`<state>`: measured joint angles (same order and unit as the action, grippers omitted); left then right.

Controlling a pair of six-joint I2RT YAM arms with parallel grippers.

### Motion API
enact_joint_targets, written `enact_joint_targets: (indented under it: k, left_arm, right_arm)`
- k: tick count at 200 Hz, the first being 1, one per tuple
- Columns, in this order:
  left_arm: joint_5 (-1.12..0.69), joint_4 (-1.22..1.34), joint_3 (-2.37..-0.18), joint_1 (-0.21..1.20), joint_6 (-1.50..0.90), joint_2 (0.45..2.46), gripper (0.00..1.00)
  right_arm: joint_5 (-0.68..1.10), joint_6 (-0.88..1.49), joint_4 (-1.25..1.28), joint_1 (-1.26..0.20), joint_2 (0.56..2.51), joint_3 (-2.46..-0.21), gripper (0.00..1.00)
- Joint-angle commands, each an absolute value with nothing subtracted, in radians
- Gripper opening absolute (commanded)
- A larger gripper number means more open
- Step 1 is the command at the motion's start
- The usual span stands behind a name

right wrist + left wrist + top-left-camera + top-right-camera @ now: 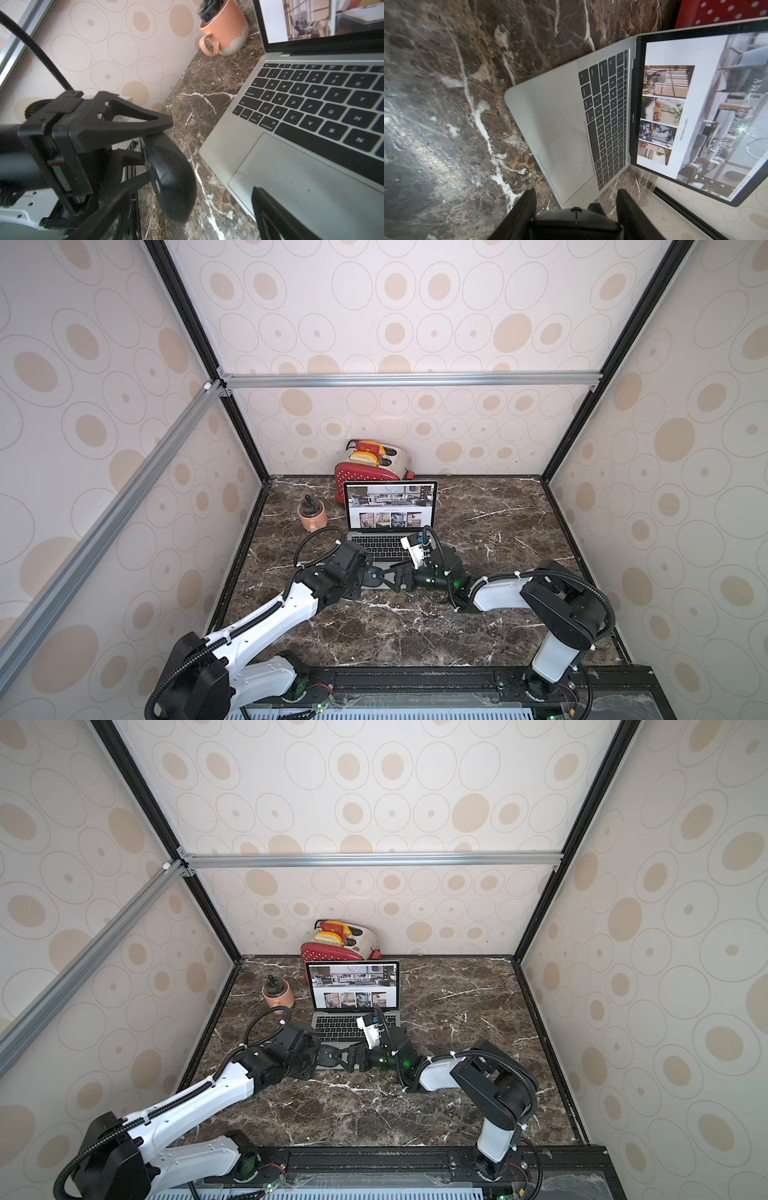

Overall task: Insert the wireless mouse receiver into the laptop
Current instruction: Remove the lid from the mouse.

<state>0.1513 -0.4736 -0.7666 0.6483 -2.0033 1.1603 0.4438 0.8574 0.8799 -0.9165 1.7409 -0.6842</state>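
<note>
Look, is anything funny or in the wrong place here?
Yes. The black mouse is not lying on the table: the left arm's jaws clamp it in the air, near the laptop's front corner. Nothing looks spilled or broken.

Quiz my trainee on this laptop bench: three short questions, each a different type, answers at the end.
1. True or false: the laptop has its lid closed.
2. What is the left pincer holding? A) a black mouse B) a spoon C) nothing
3. Fill in: behind the laptop, against the back wall, stands a red ____.
Key: 1 false, the screen is up and lit. 2 A. 3 toaster.
</note>
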Motion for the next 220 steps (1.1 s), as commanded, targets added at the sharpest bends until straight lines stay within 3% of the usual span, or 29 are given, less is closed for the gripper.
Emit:
enact_joint_targets:
  k: [1, 220]
  left_arm:
    - [0.169, -0.55, -0.837, 0.657, -2.048, 1.173, 0.0]
    - [0.158, -0.46, -0.772, 0.657, -2.045, 1.133, 0.0]
  right_arm:
    - [0.457, 0.891, 0.943, -0.93, 1.766, -0.701, 0.94]
    - [0.49, 0.933, 0.931, -0.963, 1.875, -0.791, 0.8]
